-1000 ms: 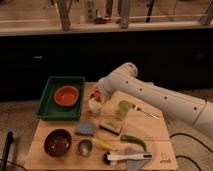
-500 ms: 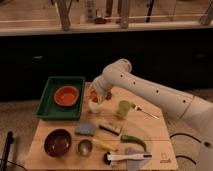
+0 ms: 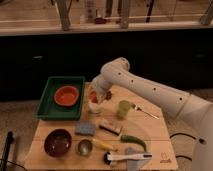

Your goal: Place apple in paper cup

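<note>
Where the gripper (image 3: 95, 98) hangs, a seemingly red-orange apple (image 3: 93, 95) tops the paper cup (image 3: 94, 106)

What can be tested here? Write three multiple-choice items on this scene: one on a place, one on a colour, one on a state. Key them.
1. Where is the tool?
A. low at the front
B. just above the paper cup
C. far off to the right

2. What colour is the tray that holds the orange-red bowl?
A. blue
B. green
C. white

3. How is the light green cup placed?
A. upright
B. on its side
C. upside down

Key: 1 B, the tool hangs over the cup's rim with the apple at it. 2 B, its walls are green. 3 A, its open mouth faces up.
</note>
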Robot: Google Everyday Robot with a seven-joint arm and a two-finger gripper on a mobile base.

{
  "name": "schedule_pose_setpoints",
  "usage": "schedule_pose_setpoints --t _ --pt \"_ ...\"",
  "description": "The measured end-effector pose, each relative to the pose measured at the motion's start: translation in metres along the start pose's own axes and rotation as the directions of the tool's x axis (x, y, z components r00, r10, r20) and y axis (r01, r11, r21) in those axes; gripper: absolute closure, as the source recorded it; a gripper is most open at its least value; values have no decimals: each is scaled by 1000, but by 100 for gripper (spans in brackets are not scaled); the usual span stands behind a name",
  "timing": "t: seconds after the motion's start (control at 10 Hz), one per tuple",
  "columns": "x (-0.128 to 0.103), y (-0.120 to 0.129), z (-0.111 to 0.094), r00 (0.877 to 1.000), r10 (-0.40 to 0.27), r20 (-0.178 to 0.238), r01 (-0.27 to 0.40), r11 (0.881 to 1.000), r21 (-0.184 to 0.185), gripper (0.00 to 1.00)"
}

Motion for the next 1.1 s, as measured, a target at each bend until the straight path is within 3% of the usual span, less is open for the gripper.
schedule_pose_setpoints --t 0.7,0.8,1.1 --pt "-7 1 1 1000 -17 15 18 999 -44 28" --pt "-7 2 1 1000 -17 14 18 999 -47 21" --pt "-9 4 0 1000 -19 11 19 998 -54 20"
